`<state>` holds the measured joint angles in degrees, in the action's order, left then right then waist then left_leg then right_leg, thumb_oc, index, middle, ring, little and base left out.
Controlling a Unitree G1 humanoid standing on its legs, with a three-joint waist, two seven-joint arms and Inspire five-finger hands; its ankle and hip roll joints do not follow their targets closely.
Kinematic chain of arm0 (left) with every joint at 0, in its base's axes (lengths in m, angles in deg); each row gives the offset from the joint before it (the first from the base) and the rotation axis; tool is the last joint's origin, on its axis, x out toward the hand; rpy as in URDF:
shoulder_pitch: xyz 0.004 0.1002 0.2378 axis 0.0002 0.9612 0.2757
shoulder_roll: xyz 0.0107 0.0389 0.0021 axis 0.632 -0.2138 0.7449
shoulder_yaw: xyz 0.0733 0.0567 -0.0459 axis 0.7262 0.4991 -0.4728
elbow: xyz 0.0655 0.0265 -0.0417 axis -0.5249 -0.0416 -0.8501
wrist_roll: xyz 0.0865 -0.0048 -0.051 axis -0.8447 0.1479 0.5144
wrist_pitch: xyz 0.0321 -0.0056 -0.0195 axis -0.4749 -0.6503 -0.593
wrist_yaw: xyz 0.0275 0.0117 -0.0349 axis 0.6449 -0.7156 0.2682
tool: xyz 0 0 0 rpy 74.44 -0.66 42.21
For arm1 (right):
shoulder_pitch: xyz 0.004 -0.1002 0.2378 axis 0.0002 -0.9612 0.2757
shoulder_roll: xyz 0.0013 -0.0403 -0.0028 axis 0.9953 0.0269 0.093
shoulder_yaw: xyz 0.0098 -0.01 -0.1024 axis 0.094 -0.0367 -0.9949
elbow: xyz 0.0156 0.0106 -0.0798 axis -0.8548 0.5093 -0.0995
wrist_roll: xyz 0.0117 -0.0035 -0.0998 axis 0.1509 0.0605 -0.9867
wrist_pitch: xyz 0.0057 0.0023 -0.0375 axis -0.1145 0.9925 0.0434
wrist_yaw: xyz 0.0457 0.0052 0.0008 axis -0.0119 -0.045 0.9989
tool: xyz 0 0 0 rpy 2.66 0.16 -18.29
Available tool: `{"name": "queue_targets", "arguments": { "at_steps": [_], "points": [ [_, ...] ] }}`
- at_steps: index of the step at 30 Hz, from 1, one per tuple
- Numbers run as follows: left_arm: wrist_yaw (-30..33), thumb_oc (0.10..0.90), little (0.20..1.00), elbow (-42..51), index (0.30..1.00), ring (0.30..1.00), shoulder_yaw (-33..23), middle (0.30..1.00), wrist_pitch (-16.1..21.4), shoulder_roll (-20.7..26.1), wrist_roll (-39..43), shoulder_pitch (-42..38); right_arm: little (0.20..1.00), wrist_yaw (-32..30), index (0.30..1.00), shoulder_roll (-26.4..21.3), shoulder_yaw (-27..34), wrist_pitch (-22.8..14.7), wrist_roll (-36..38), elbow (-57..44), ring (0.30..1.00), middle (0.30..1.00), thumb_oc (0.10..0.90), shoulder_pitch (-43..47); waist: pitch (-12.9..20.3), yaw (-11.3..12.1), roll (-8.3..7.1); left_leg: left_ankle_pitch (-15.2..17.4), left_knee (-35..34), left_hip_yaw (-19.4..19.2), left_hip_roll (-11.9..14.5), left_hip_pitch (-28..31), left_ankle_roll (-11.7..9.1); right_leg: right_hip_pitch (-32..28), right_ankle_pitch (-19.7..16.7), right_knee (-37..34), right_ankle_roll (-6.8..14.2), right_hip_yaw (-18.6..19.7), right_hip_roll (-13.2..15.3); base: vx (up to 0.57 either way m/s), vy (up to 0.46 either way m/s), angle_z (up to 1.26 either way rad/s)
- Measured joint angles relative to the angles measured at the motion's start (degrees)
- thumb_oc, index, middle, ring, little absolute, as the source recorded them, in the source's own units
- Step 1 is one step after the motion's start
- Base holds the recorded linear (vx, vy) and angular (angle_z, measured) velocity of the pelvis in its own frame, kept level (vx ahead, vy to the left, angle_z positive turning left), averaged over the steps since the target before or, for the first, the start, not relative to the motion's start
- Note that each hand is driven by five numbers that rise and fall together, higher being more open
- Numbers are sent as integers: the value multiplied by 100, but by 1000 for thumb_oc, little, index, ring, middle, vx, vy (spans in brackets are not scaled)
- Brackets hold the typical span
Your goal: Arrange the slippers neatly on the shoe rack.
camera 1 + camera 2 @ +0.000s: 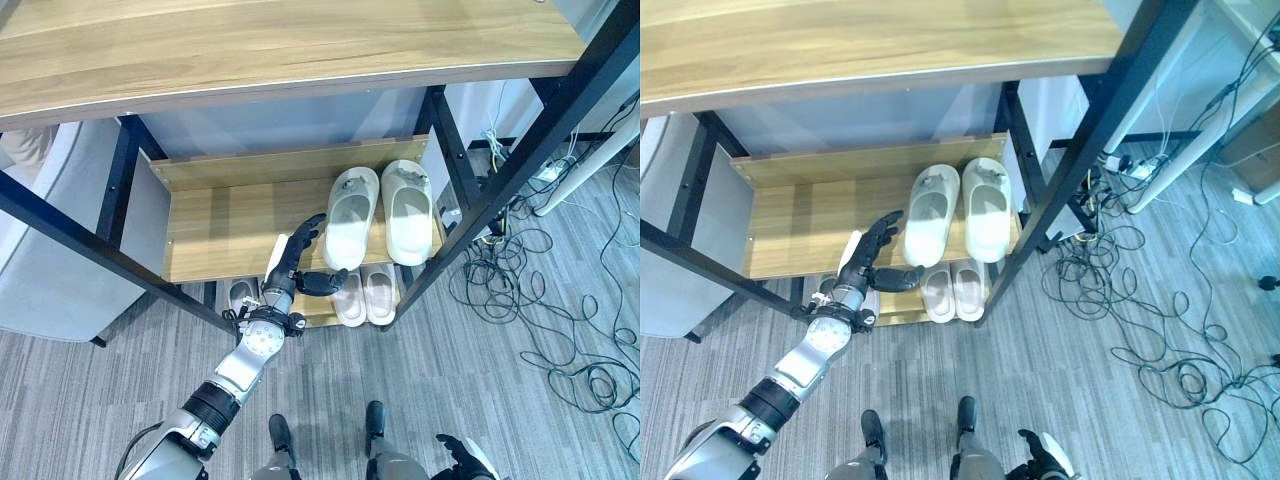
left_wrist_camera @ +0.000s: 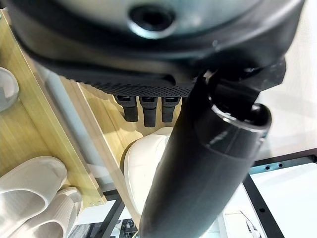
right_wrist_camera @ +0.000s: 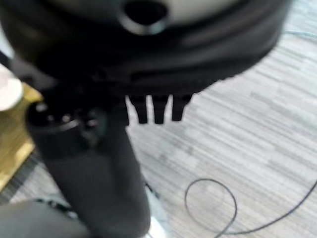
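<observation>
Low by the floor our right hand (image 1: 455, 452) hangs idle, fingers straight. Our left hand (image 1: 296, 262) reaches out, fingers spread and empty, beside the white slippers (image 1: 380, 212) paired on the shoe rack (image 1: 215, 232).

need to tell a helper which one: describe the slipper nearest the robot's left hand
Start at the wooden shoe rack with black posts. On its upper shelf stands a white pair; take the left slipper, right beside the open left hand. The smaller pair lies a shelf lower.
</observation>
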<state>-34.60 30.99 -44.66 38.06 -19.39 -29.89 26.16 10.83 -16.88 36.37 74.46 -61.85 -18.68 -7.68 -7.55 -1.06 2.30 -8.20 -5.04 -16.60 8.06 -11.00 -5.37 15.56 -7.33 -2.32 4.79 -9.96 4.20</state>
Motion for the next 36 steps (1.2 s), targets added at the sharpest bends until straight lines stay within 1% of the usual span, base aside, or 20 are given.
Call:
{"name": "queue_targets", "arguments": {
  "at_steps": [13,19,24,31,36],
  "points": [
    [5,800,900,28,900,900,279,900,-2,-199,19,-72,900,-23,900,5,-7,28,3,-1,900,900,800,0,-7,8,-10,2,0,-11,-2,-1,-1,16,1,12,0,15,1,0,0,0],
    [14,800,900,26,900,900,491,900,-2,-283,21,-153,900,-24,900,21,-8,29,6,0,900,900,800,0,-10,-54,-15,4,-1,-24,-4,2,0,33,0,16,1,45,0,1,-3,-1],
    [63,800,900,10,900,900,493,900,-5,-275,71,-186,900,-25,900,40,-8,33,8,6,900,900,800,-6,-13,-106,-20,7,-1,-41,-6,8,2,48,0,28,1,74,0,0,-2,-2],
    [87,800,900,-100,900,900,528,900,-5,-265,70,-234,900,-25,900,48,-6,38,9,15,900,900,800,-9,-13,-112,-20,10,-1,-47,-7,60,3,-4,0,33,0,76,2,4,0,0],
    [-5,800,900,-105,900,900,538,900,-5,-10,-11,-285,900,-20,900,51,-4,46,9,17,900,900,800,-11,-9,-117,-13,26,-4,-38,-5,204,0,-171,1,5,1,66,1,15,2,0]
  ]
}}
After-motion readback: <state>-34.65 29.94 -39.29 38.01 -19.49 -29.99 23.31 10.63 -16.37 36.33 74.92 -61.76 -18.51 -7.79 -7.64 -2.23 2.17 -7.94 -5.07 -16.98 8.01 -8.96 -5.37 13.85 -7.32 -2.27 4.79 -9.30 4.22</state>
